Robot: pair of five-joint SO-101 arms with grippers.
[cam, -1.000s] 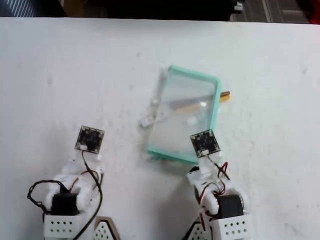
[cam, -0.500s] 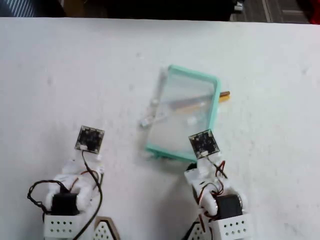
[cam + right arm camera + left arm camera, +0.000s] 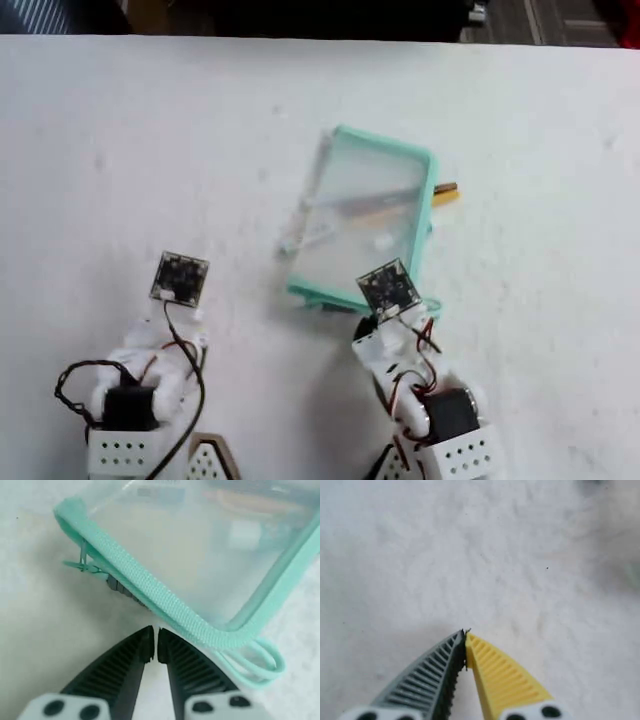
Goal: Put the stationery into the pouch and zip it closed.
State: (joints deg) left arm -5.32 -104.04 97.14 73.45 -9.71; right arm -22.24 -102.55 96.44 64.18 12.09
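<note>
The clear pouch with a teal zip border lies flat in the middle of the table. Through it I see a pencil-like stick, whose yellow end pokes out past the right edge. A white pen-like stick lies along the left edge. My right arm hangs over the pouch's near edge. Its black gripper is shut on nothing, just short of the teal zip band, with the zip pull off to one side. My left gripper is shut over bare table.
A teal loop hangs from the pouch corner beside the right gripper. The left arm sits at the near left, well away from the pouch. The white table spreads wide to the left and back.
My right arm has swung left along the pouch's near edge. The pouch has shifted a little to the left. The left arm has not moved.
</note>
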